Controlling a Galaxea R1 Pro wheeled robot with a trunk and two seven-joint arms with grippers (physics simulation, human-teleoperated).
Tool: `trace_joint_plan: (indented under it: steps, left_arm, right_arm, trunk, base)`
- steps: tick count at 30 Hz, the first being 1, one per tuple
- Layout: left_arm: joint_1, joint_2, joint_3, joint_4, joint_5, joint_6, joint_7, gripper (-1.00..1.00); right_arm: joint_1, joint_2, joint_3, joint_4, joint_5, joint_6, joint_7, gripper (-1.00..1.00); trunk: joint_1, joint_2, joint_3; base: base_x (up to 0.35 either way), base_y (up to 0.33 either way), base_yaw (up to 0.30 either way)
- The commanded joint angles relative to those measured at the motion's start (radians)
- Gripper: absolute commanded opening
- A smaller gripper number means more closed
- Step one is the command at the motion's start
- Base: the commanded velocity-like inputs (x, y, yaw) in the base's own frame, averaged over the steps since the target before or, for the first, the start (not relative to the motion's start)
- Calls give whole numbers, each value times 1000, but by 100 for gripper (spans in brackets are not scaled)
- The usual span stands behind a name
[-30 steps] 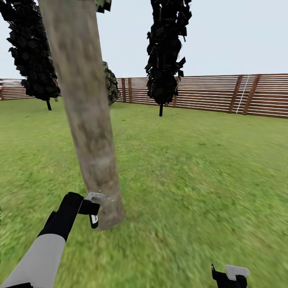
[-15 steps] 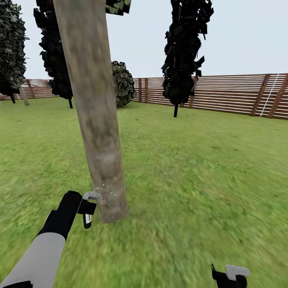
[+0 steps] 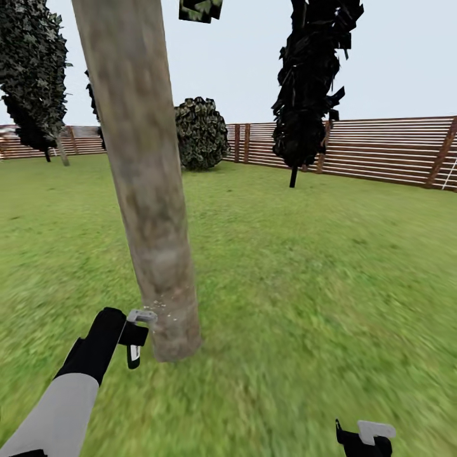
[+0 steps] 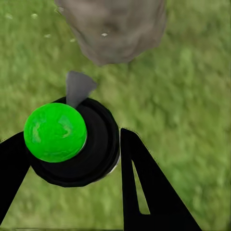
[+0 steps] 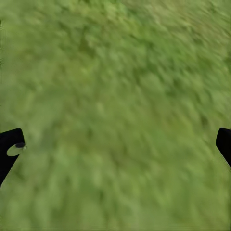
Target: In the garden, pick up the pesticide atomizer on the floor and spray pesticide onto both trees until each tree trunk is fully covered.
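Head view: left gripper (image 3: 141, 330) clamped on pesticide atomizer (image 4: 72, 144), nozzle beside the tree trunk (image 3: 143, 184) base on the lawn (image 3: 317, 266). Right gripper (image 5: 115, 144) fingers spread apart over grass.

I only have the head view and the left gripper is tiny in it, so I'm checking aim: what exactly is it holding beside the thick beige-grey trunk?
Observer: The left gripper is shut on a black round atomizer with a bright green ball top.
Operator: Where does its nozzle point?
Observer: Its grey nozzle points at the trunk's base, with a gap of grass between.
Operator: And the right gripper?
Observer: The right gripper is open over grass, nothing between its fingers.
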Motion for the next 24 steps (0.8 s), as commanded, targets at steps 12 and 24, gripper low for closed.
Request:
trace_joint_plan:
  steps: [12, 24]
  left_arm:
    - [46, -6, 70, 117, -3, -151, 28, -100]
    - [45, -16, 64, 190, 139, -275, 112, -100]
  right_arm:
    - [-1, 0, -4, 2, 11, -3, -6, 100]
    - [-1, 0, -4, 2, 11, -3, -6, 100]
  trunk:
    - [0, 0, -1]
    - [0, 0, -1]
  base:
    - [24, -19, 242]
    - [117, -214, 5]
